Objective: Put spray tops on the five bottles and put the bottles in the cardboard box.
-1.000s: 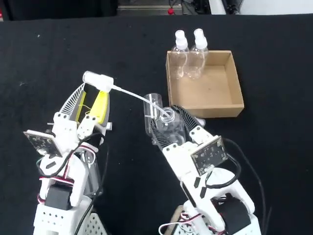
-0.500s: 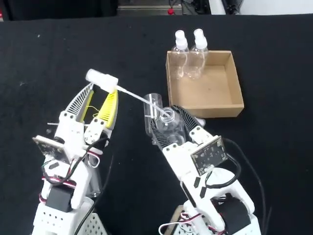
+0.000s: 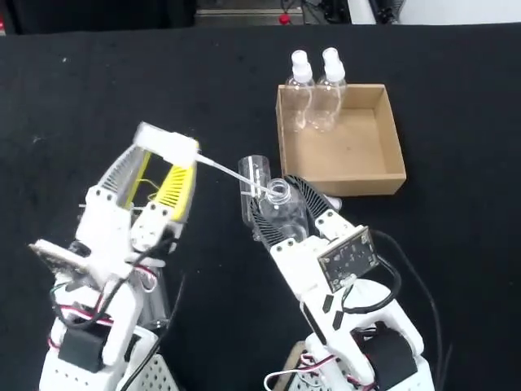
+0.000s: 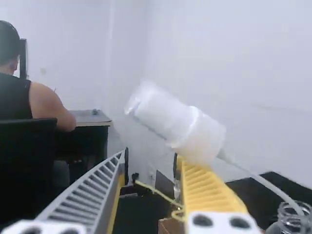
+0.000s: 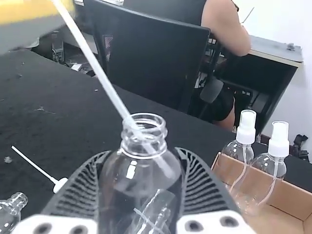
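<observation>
The left gripper [image 3: 164, 156] is clamping 1 white plastic spray top [image 3: 167, 143] by its head. The top's long thin tube [image 3: 224, 169] is dipping into the open neck of 1 clear plastic bottle [image 3: 282, 210]. The right gripper [image 3: 278, 199] is squeezing that bottle upright, near the brown cardboard box [image 3: 392, 140]. 2 capped clear bottles [image 3: 301, 98] are standing in the box's far corner.

Tilted spray top [image 3: 167, 145], tube tip inside neck of open clear bottle [image 3: 281, 213].
Two capped bottles [image 3: 303, 102] upright in cardboard box [image 3: 342, 186], far-left corner.
</observation>
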Robot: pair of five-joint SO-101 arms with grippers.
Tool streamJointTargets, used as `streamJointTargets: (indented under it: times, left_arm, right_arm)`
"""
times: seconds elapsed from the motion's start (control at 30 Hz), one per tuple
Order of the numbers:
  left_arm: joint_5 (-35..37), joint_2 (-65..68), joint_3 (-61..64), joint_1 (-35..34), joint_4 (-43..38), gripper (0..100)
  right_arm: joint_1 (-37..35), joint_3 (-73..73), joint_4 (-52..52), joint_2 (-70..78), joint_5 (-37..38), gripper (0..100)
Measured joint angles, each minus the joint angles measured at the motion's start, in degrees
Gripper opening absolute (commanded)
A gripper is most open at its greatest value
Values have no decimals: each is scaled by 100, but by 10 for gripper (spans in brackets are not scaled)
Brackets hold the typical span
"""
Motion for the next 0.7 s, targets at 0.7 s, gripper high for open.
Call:
streamJointTargets:
  times: [0.7]
  left_arm:
    - [-1020,3024,-2453,1178,1477,166]
  right_arm:
    - [0,0,105,0,9,11]
